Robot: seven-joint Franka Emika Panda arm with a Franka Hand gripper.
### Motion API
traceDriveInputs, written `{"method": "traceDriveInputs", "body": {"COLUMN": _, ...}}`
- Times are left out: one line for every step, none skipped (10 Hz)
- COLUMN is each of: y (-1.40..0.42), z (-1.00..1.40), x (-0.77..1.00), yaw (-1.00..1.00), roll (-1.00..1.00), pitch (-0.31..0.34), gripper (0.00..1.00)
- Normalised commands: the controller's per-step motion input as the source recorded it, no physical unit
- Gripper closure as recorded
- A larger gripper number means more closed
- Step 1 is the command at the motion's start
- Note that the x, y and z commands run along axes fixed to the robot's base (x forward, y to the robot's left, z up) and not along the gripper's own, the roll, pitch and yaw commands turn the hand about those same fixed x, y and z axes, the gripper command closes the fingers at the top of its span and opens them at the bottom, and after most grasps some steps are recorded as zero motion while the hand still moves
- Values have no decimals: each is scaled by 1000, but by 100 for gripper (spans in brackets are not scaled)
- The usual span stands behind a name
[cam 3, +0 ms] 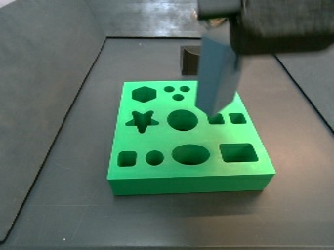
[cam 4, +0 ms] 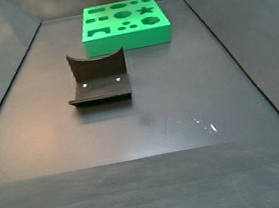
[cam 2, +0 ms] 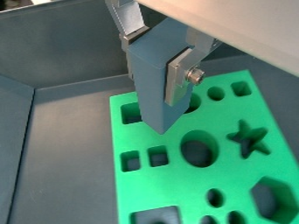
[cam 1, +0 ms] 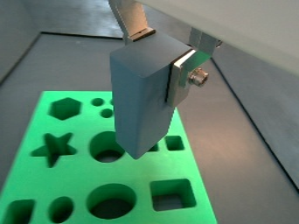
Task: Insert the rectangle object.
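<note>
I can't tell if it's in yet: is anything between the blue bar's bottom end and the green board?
Nothing. In a side view, the rectangle object, held by the claw, hangs tilted above the green board, not yet in a hole.

light: even, dim | shadows: soft | focus: slightly blurred | glare: faint floor sheen

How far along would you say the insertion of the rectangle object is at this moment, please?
Done: the gripper is shut on the rectangle object, lifted and carried over the green board. In hand: the bar hangs tilted with its lower end well above the board's top face in a side view. Left: it does not look seated; it needs aligning, pushing down and releasing. The dark block sits apart on the floor.
</note>
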Motion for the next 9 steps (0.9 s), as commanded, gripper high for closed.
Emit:
{"method": "traceDriveInputs", "body": {"y": -129, "z": -237, "x": 729, "yaw": -429, "roll": 174, "pitch": -11, "gripper": 100}}
{"method": "traceDriveInputs", "body": {"y": -126, "z": -234, "x": 677, "yaw": -471, "roll": 177, "pitch": -11, "gripper": 100}}
{"method": "traceDriveInputs", "body": {"y": -117, "z": -231, "x": 609, "yaw": -531, "roll": 176, "pitch": -10, "gripper": 100}}
{"method": "traceDriveInputs", "body": {"y": -94, "z": -206, "x": 463, "yaw": -657, "roll": 161, "pitch": -11, "gripper": 100}}
{"method": "traceDriveInputs", "body": {"y": -60, "z": -60, "x": 243, "yaw": -843, "roll": 80, "pitch": -9, "gripper": 100}}
{"method": "traceDriveInputs", "body": {"y": -54, "z": 0, "x": 149, "yaw": -926, "roll": 13, "pitch": -1, "gripper": 100}}
{"method": "traceDriveInputs", "body": {"y": -94, "z": -69, "x": 9, "yaw": -1000, "roll": -4, "pitch": 0, "gripper": 100}}
{"method": "traceDriveInputs", "body": {"y": -97, "z": -189, "x": 0, "yaw": -977, "roll": -74, "pitch": -27, "gripper": 100}}
{"method": "traceDriveInputs", "body": {"y": -131, "z": -277, "x": 0, "yaw": -943, "roll": -61, "pitch": -47, "gripper": 100}}
